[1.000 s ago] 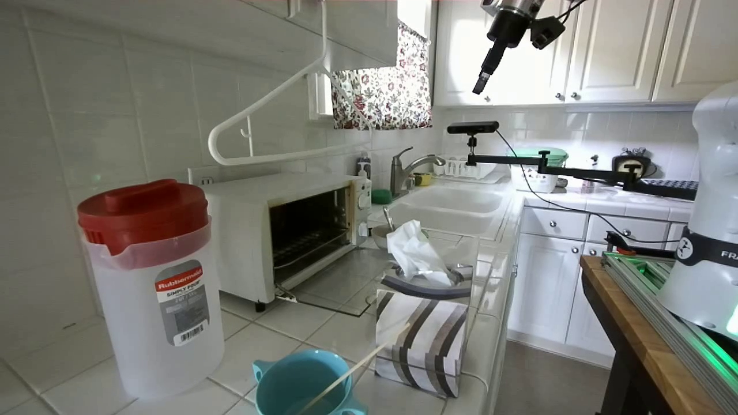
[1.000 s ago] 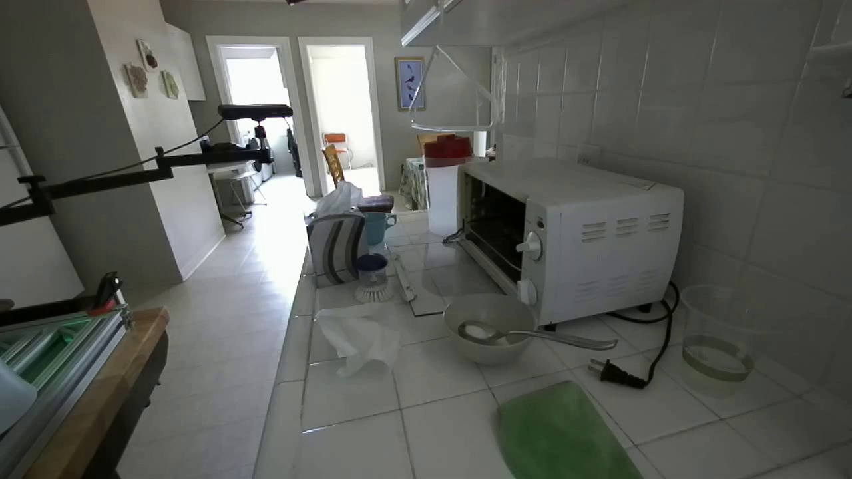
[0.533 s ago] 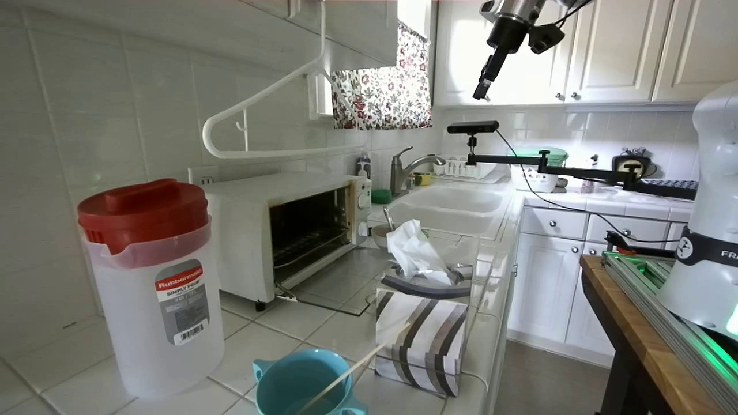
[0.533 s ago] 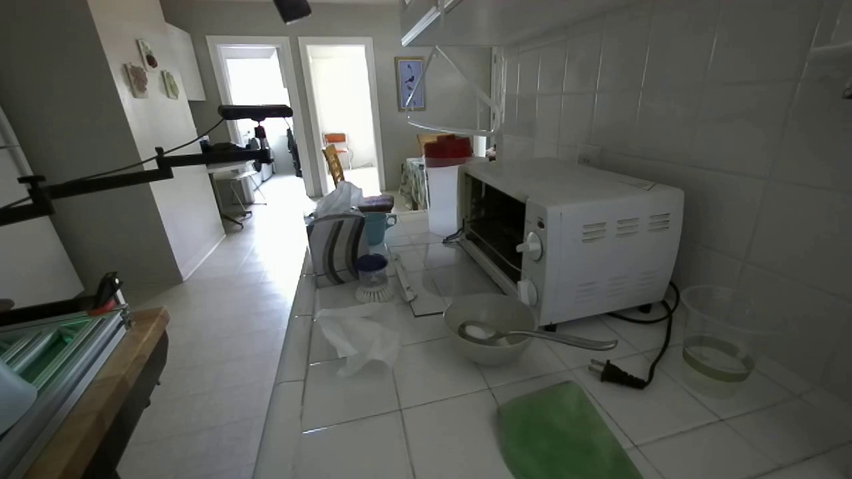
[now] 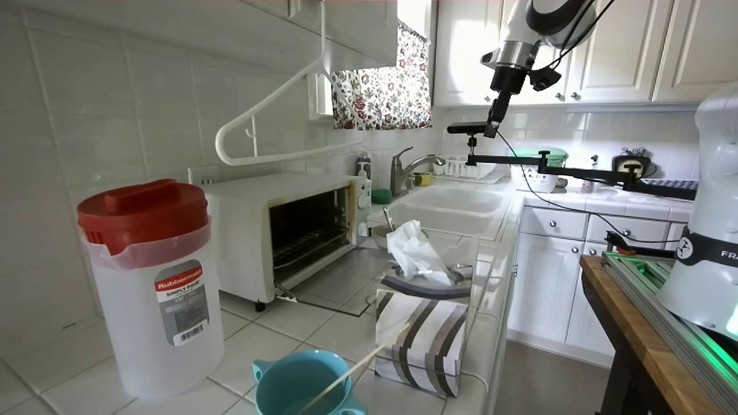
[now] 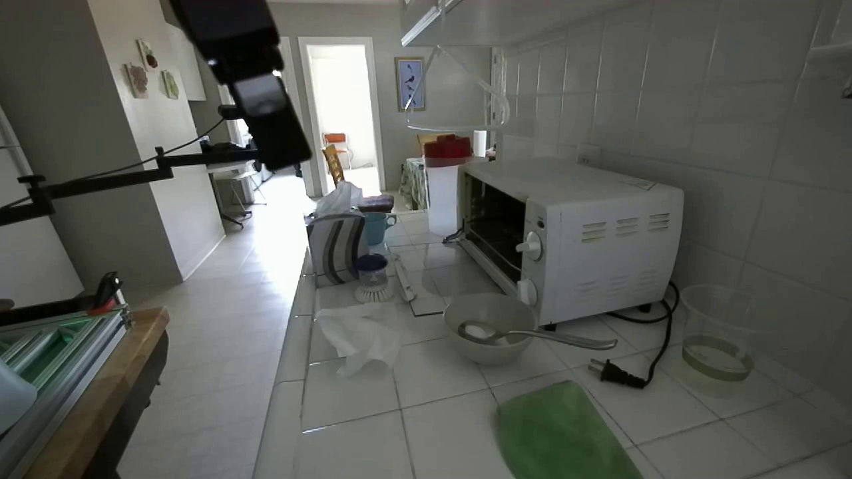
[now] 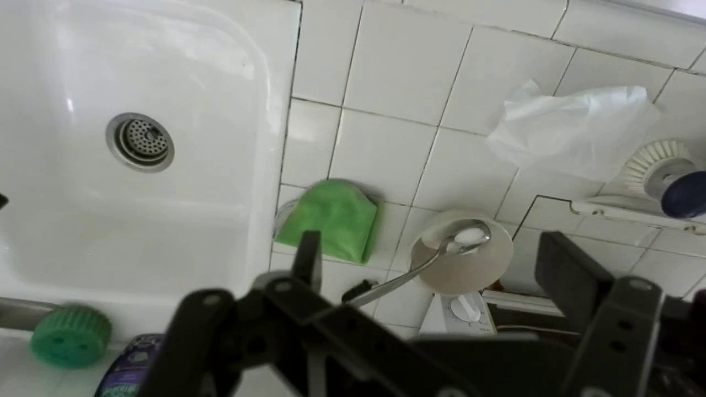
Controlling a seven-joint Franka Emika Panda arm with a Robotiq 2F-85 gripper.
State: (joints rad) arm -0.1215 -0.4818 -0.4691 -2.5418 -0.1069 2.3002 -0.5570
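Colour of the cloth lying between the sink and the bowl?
Green all over; the cloth shows best in the wrist view.

The gripper (image 5: 492, 130) has come down lower, and the white hanger (image 5: 288, 156) has swung slightly.

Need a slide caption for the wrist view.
Open gripper above counter, with spoon in bowl and green cloth beside sink.

In the wrist view, a white rectangular sink (image 7: 220, 132) fills the upper left; a folded green cloth (image 7: 331, 220) lies mid-frame between the sink and a round beige bowl (image 7: 463, 270) holding a long metal spoon (image 7: 402, 279).
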